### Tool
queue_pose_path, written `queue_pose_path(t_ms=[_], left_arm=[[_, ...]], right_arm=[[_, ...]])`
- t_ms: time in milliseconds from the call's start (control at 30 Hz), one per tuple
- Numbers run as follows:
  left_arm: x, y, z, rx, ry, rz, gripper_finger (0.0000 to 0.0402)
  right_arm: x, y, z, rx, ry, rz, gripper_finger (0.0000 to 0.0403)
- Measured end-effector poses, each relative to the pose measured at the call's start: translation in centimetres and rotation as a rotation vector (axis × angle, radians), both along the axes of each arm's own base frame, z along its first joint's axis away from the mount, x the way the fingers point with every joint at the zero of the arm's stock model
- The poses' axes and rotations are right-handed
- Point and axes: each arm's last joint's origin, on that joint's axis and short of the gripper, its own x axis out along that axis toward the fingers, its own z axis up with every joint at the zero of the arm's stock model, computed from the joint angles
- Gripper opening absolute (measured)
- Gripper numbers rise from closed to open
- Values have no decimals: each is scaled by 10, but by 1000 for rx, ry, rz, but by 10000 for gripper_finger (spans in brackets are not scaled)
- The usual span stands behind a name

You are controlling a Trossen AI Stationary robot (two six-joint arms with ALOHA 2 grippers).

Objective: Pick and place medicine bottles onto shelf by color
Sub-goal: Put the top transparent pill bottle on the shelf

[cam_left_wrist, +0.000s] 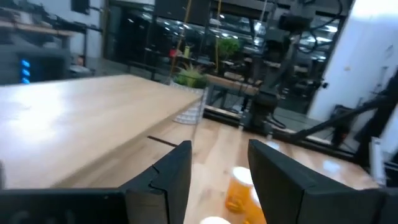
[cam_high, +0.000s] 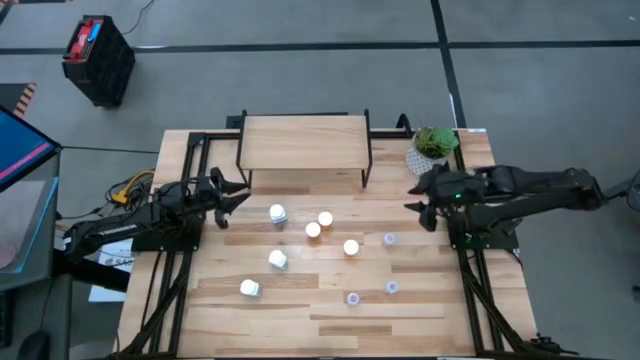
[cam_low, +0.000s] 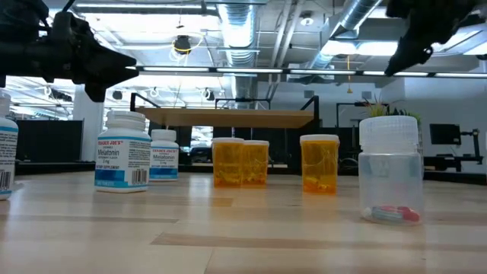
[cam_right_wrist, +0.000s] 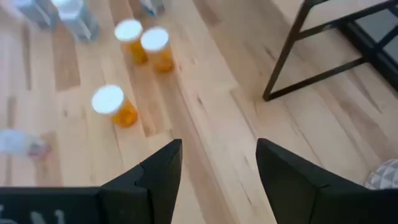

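While none of the nine medicine bottles has yet reached the shelf (cam_high: 304, 143), both arms hang above the table with nothing in their jaws. At the left edge, the left gripper (cam_high: 232, 190) hovers near the shelf's left legs, its fingers parted around empty air. Next along come the three white bottles with blue labels (cam_high: 277, 213), strung from just right of that gripper down toward the near edge. The three orange bottles (cam_high: 325, 219) sit clustered mid-table, two of them almost touching. Further right lie the three small clear bottles (cam_high: 389, 239), loosely scattered. At the right edge the right gripper (cam_high: 421, 208) hovers beside the white plant pot (cam_high: 421, 158), jaws likewise apart and empty.

The likeliest trouble is the tight orange pair: a finger lowered between them could tip or shove the neighbour. The clear bottles look light and might topple or roll if clipped. The left gripper, so close to the shelf's black legs, risks striking them on a careless swing, and the right arm could knock the pot.
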Motion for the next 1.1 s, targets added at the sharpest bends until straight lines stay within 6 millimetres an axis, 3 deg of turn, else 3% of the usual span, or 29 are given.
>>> queue_pose_path(t_ms=[200,433,733,1100], left_arm=[[1,-4,2,21,-8,-128,179],[0,-3,2,22,-4,-106,219],[0,-1,2,18,-7,-35,246],[0,-1,1,39,11,-25,248]], right_arm=[[28,2,-18,-25,135,61,230],[52,4,-32,7,177,71,237],[62,-1,-35,129,147,3,277],[64,23,-42,7,226,411,281]])
